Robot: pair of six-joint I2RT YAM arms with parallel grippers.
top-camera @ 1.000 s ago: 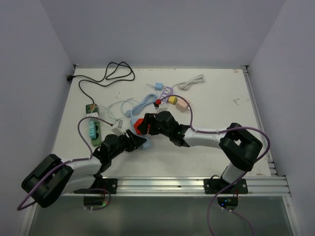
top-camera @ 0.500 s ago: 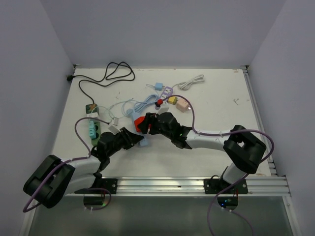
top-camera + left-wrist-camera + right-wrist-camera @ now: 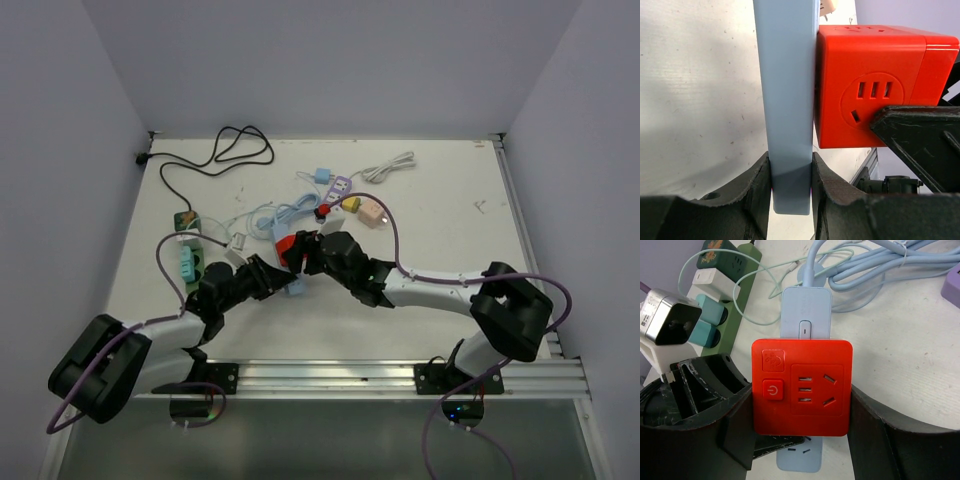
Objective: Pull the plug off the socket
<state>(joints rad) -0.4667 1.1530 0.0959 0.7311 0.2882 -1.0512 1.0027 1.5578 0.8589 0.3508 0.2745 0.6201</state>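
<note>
Between right jaws, red cube plastic adapter [image 3: 800, 387]: smooth, satin sheen. Between left jaws, pale blue flat plastic power strip [image 3: 787, 100]: smooth, matt. Flanking it, black plastic fingers [image 3: 840, 200]: matt, scuffed. Beneath jaws, white tabletop [image 3: 700, 90]: matt, speckled.

Back wall: we see a plain pale lilac-grey panel [image 3: 320, 60], evenly lit.
Side walls: matching pale panels on the left [image 3: 60, 150] and right [image 3: 590, 120] close the table in on three sides.
Table: a white matt tabletop [image 3: 450, 200]; we note small dark scuffs and specks on it.
Near edge: a slotted silver aluminium rail [image 3: 340, 378] runs across the table's front.
Right edge: a thin metal strip [image 3: 522, 240] follows the table's side.
Below the rail: a dull grey-green surface [image 3: 380, 440]; we cannot tell whether it is floor or shelf.
Light: soft and diffuse, with faint shadows.
</note>
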